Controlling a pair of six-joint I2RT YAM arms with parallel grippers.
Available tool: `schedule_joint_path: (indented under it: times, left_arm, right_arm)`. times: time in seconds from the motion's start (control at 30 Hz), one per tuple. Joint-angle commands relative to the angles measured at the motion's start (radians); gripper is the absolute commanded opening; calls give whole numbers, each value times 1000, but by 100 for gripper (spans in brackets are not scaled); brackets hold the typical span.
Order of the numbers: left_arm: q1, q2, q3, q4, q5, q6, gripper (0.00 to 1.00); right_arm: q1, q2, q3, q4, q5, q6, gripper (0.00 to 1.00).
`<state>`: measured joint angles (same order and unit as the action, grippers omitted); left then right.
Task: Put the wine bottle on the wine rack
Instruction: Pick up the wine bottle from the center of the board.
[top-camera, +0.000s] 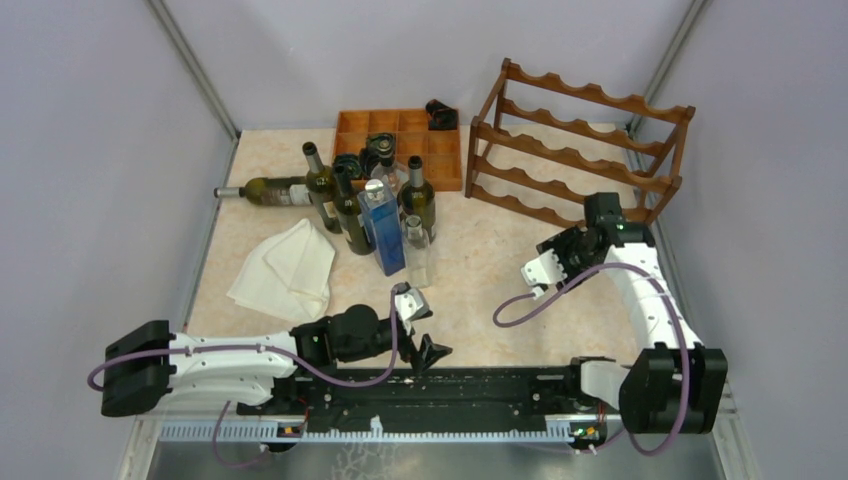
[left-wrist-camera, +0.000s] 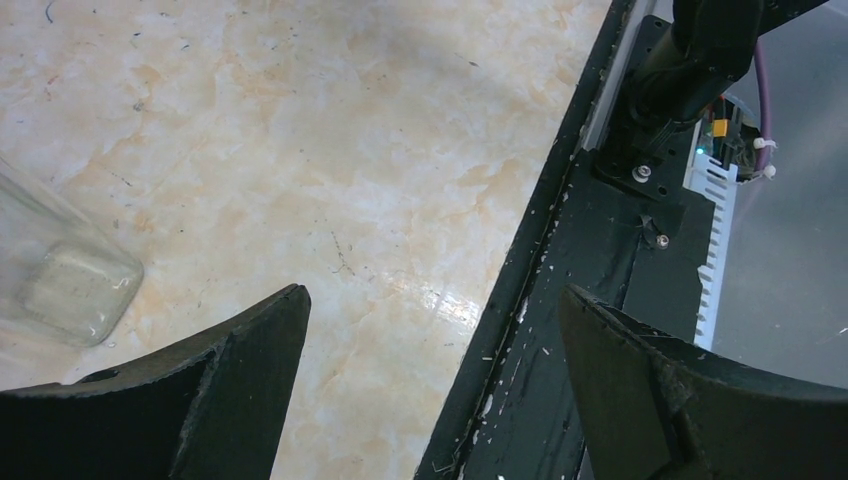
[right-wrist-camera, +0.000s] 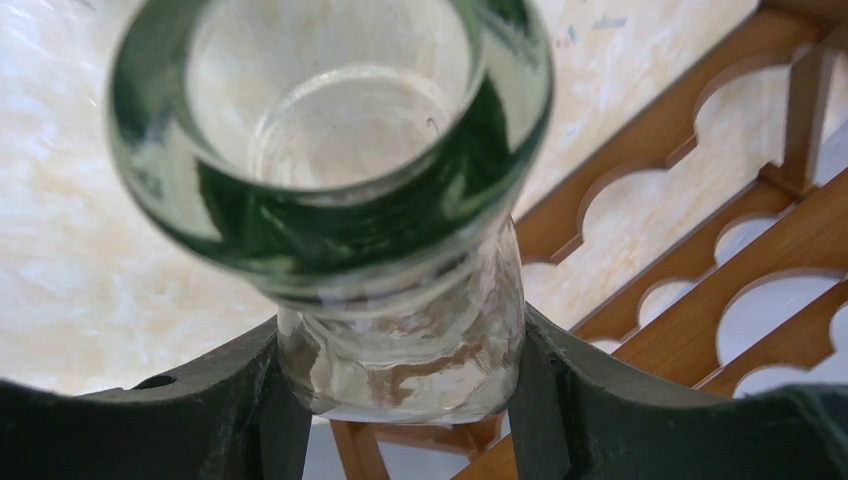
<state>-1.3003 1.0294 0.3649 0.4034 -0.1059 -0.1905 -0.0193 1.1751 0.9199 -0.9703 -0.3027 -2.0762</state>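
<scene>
The clear glass wine bottle (right-wrist-camera: 340, 225) is clamped between the fingers of the right gripper (right-wrist-camera: 400, 330), close beside the lower front rails of the reddish-brown scalloped wooden wine rack (top-camera: 580, 157). The left gripper (top-camera: 420, 325) is spread wide and grasps nothing. Risks noted: the smooth glass could slip in the grip, or a rail could be struck if the bottle is advanced out of line with a cradle.

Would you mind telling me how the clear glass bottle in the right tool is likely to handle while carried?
The clear glass bottle is probably slippery: smooth glass, pinched only below its rim by the right tool. It looks empty, so likely light. It seems fragile if knocked against the wine rack just beyond.
</scene>
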Motion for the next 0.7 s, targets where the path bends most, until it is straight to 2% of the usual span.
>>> schedule_joint_path:
  times: [0.0,0.13,0.23,0.43,0.67]
  left_arm:
    - [-2,-6,34,29,43,3,99]
    - [-2,-14,9,137,139,21,99]
    - [-2,10,-10,297,213,30,99]
    - [-4,181,66,457,308,29,97]
    - [-4,379,153,583,302,135,99]
  right_arm:
    - [64,-66,99,-112,-102,-136,1]
    - [82,-78,152,-230,-182,89,1]
    - [84,-134,132,-273,-238,155,2]
    - [86,-280,61,-291,-373,275,8]
    - [87,-336,67,-327,-566,482,8]
